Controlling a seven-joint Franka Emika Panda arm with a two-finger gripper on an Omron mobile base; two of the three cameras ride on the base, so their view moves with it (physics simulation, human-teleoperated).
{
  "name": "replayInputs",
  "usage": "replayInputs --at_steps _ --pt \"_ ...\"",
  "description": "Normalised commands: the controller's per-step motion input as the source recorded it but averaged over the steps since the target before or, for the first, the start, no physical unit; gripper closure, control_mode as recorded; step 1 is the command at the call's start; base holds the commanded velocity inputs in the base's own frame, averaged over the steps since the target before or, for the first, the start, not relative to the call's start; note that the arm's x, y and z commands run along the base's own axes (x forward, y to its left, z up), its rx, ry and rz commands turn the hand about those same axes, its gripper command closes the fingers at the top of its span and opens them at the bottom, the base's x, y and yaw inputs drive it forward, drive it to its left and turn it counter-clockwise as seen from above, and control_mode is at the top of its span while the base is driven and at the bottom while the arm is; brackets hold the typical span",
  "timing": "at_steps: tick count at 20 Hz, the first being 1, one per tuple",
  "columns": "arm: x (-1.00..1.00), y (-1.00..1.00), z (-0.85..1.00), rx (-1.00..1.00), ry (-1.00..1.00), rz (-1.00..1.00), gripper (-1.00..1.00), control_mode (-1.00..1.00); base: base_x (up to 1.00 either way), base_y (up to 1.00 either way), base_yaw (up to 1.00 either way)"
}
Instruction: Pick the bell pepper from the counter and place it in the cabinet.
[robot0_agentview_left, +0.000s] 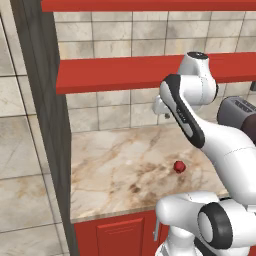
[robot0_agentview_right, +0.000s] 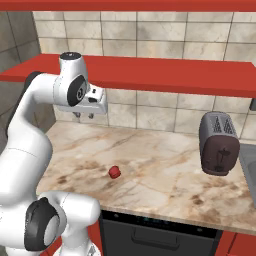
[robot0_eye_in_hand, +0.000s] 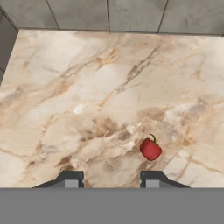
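Jaws spread wide on our gripper, holding nothing, high above the counter | bell pepper lies on the marble, below us | toaster far right | cabinet shelf overhead.

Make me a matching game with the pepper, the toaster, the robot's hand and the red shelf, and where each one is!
Things:
1. bell pepper
2. toaster
3. hand
4. cabinet shelf

Places:
A. on the wall, above the counter
B. in the air, open, high over the counter
C. standing at the right end of the counter
D. lying alone on the marble, near the front edge

Pairs: 1-D, 2-C, 3-B, 4-A
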Motion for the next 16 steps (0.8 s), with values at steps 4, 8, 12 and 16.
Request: replayInputs --at_steps 4,8,12,16 --pt "-0.03 0.0 -0.14 0.0 0.0 0.0 -1.0 -1.0 0.0 0.0 0.0" --pt "-0.27 -0.06 -0.45 0.0 -0.01 0.0 -1.0 -1.0 0.0 0.0 0.0" --pt "-0.41 -0.01 -0.46 0.0 -0.01 0.0 -1.0 -1.0 0.0 0.0 0.0" --pt "-0.32 -0.12 -0.47 0.0 0.0 -0.04 -1.0 -1.0 0.0 0.0 0.0"
